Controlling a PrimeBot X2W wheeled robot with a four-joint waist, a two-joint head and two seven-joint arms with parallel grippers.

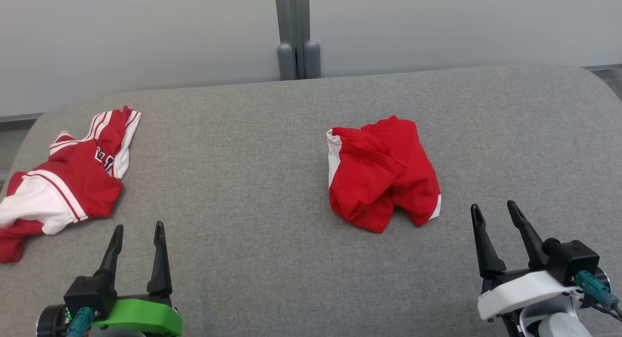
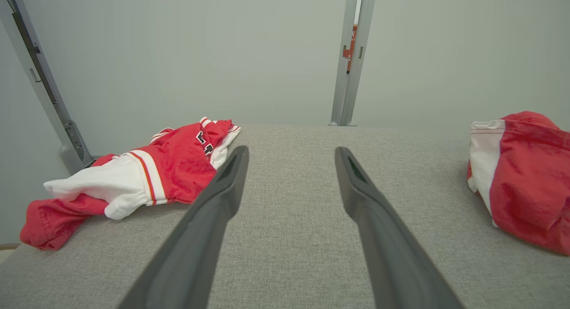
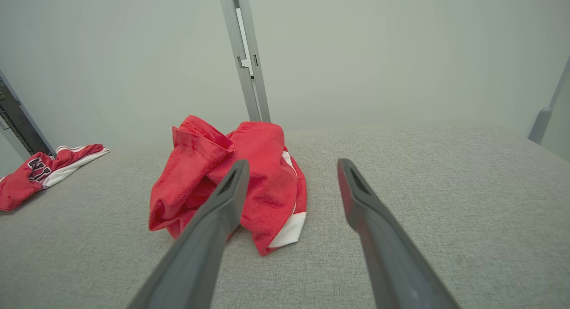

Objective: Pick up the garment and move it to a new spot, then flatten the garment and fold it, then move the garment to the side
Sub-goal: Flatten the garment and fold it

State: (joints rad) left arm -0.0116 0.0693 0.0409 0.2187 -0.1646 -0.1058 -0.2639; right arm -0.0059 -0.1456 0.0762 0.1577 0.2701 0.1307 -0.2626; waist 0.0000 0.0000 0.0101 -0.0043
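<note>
Two garments lie on the grey fabric-covered table (image 1: 252,191). A crumpled red garment with white trim (image 1: 384,176) (image 3: 267,171) (image 2: 530,184) sits right of centre. A rumpled red and white jersey with dark lettering (image 1: 73,181) (image 2: 173,171) (image 3: 40,175) lies at the left edge. My left gripper (image 1: 138,226) (image 2: 291,149) hovers open at the near left, just right of the jersey, holding nothing. At the near right, my right gripper (image 1: 493,205) (image 3: 292,162) is open and empty, slightly right of and nearer than the red garment.
A grey upright post (image 1: 296,45) stands behind the table's far edge against a pale wall. The table's corners are rounded. Bare grey surface stretches between the two garments and along the right side.
</note>
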